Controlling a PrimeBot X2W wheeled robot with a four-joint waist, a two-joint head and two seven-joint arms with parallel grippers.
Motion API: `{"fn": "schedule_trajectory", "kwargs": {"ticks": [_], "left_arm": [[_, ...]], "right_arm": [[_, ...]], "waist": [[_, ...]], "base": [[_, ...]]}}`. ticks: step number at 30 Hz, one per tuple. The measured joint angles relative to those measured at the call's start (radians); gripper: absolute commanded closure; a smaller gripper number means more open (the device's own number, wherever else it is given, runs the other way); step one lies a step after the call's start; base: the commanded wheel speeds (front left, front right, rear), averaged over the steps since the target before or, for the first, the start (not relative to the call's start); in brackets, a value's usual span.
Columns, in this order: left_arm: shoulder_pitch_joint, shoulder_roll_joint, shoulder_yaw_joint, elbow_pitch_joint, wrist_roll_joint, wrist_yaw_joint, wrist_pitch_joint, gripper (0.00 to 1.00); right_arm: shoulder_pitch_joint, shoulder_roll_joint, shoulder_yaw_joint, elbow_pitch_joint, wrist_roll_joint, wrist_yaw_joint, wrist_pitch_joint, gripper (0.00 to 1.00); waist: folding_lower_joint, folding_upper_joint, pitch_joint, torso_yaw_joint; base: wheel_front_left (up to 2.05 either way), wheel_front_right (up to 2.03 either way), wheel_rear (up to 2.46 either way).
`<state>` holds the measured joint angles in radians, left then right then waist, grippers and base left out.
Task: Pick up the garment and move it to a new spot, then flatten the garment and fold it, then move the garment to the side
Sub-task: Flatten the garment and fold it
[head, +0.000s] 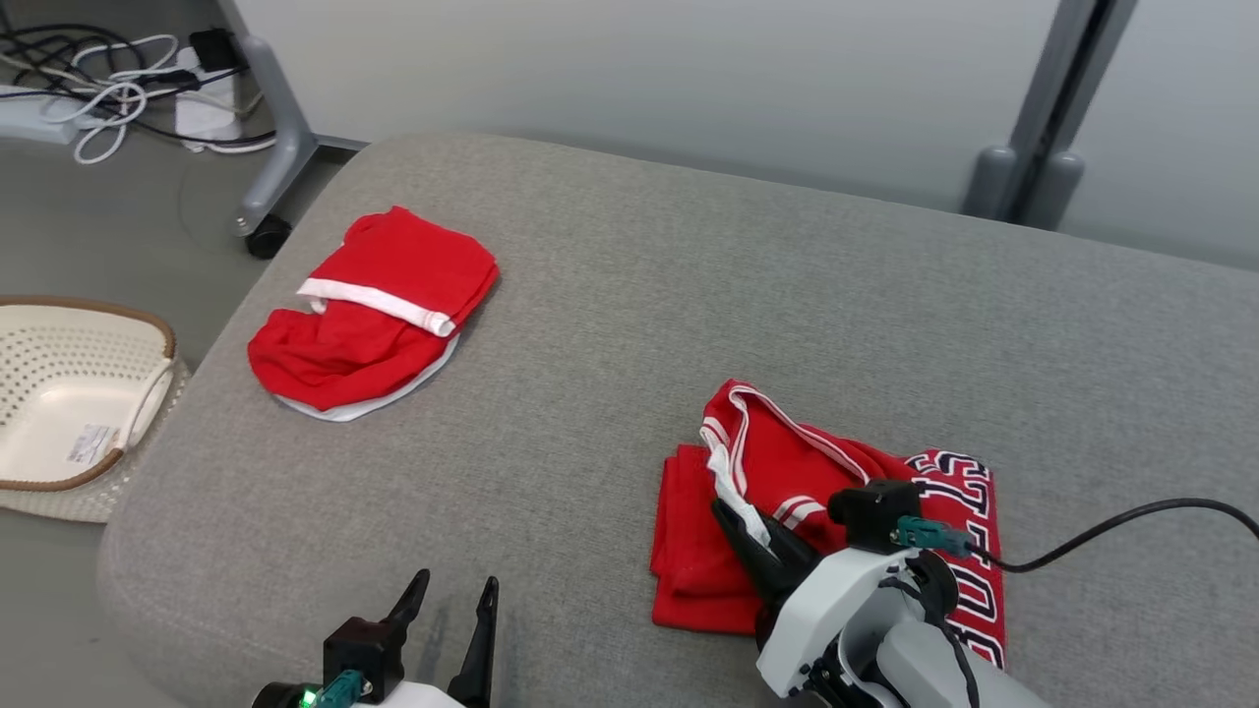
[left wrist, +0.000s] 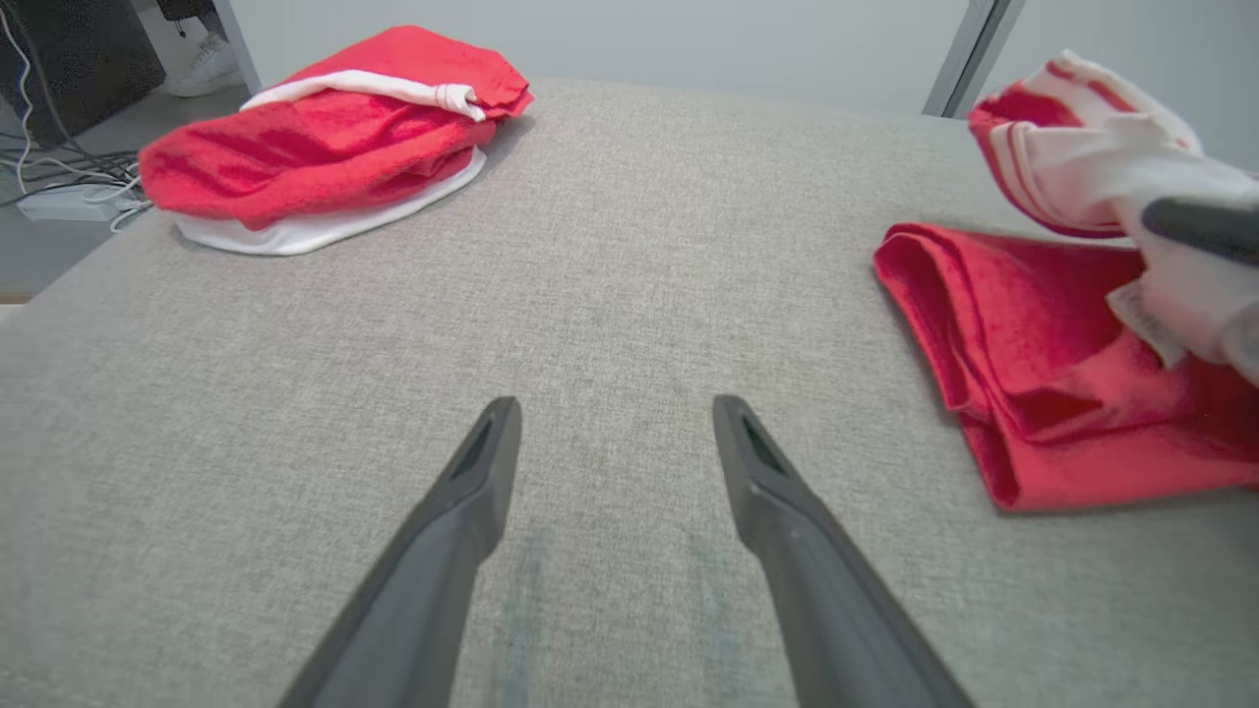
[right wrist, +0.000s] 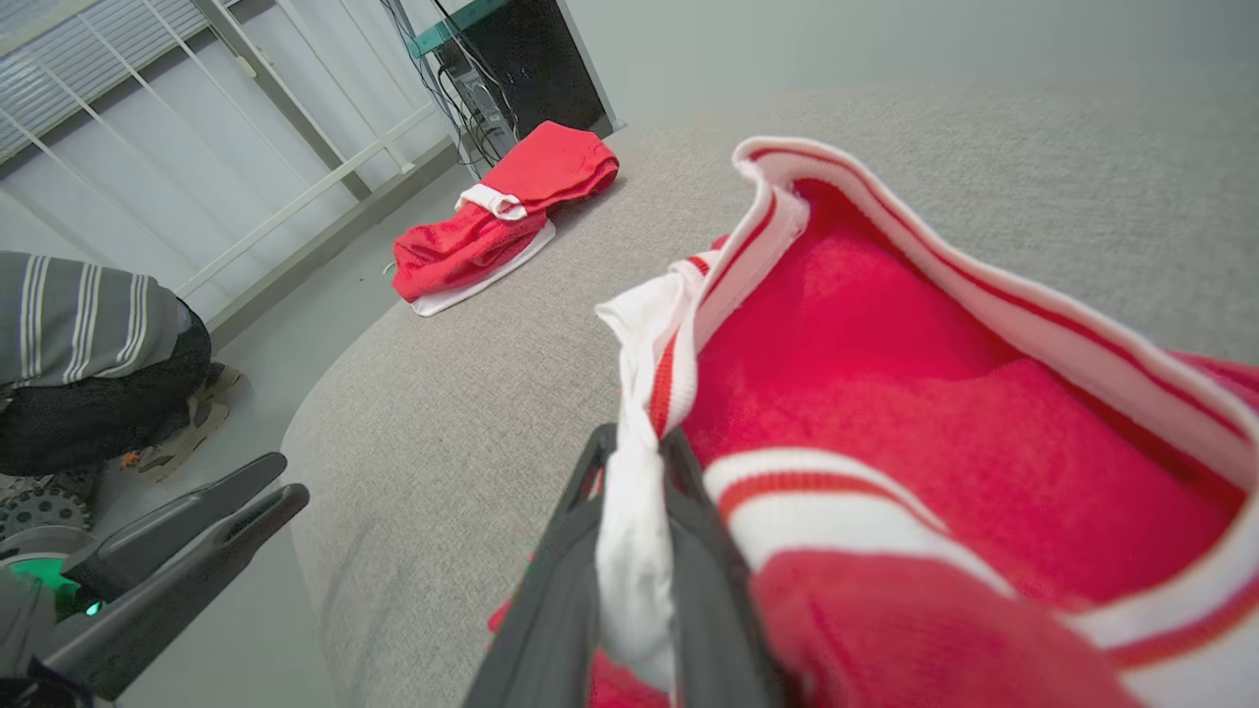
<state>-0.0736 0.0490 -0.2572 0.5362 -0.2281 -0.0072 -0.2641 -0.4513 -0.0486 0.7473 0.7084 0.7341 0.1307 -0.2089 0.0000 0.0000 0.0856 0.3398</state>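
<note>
At the far left, on the floor:
- a tangle of cables (head: 108,93) is lying beside a castered frame leg (head: 266,221);
- nearer, a pale perforated basket (head: 69,344) with a brown rim is sitting just off the edge of the surface;
- at the left of the right wrist view, a person (right wrist: 89,364) in a striped top is crouching on the floor.

On the left part of the grey upholstered surface (head: 610,324):
- a second red garment (head: 379,305) (left wrist: 325,147) (right wrist: 492,231) is lying bundled, with a white band across it and white fabric showing beneath, well apart from both grippers.

At the near edge, left of centre:
- the left gripper (head: 454,580) (left wrist: 617,405) is pointing out over bare grey fabric, its fingers standing wide apart and holding nothing.

Right of centre, near the front edge:
- the garment (head: 787,462) (left wrist: 1062,374) (right wrist: 885,393), a red jersey with white-and-red ribbed trim and black-and-white lettering along its right side, is lying partly folded on the surface;
- the right gripper (head: 726,511) (right wrist: 637,442) is reaching in from the lower right, its fingers drawn narrow and pinching a strip of the white trim, which is standing raised above the folded red body in the left wrist view;
- a black cable (head: 1131,516) is trailing from the right wrist towards the right edge.

At the far right, behind the surface:
- a grey post (head: 1043,147) is standing against the pale wall.
</note>
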Motion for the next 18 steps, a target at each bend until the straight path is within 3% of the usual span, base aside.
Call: {"fn": "schedule_trajectory", "kwargs": {"ticks": [1,2,9,15,18], "left_arm": [[0.000,0.000,0.000,0.002,0.000,0.000,0.000,0.00],[0.000,0.000,-0.001,0.003,0.000,0.000,0.000,0.00],[0.004,0.000,0.009,-0.005,-0.003,0.009,0.000,0.00],[0.003,0.000,0.023,-0.019,-0.003,0.014,0.000,0.00],[0.003,-0.001,0.032,-0.023,-0.003,0.017,0.000,0.00]], "right_arm": [[-0.007,0.000,0.008,0.006,0.012,0.000,-0.008,0.29],[-0.015,0.000,0.014,0.007,0.025,0.000,-0.016,0.00],[-0.051,0.003,-0.016,-0.008,0.064,0.000,-0.048,0.00],[-0.006,0.002,-0.300,-0.096,-0.092,0.000,-0.053,0.00],[0.062,0.001,-0.387,-0.121,-0.165,0.000,-0.053,0.00]], "waist": [[0.0000,0.0000,0.000,0.013],[0.0000,0.0000,0.000,0.022],[0.0000,0.0000,-0.014,0.007],[0.0000,0.0000,-0.025,-0.055],[0.0001,0.0000,-0.030,-0.088]], "base": [[0.00,0.00,0.00],[0.00,0.00,0.00],[0.00,0.00,0.00],[0.00,0.00,0.00],[0.00,0.00,0.00]]}}
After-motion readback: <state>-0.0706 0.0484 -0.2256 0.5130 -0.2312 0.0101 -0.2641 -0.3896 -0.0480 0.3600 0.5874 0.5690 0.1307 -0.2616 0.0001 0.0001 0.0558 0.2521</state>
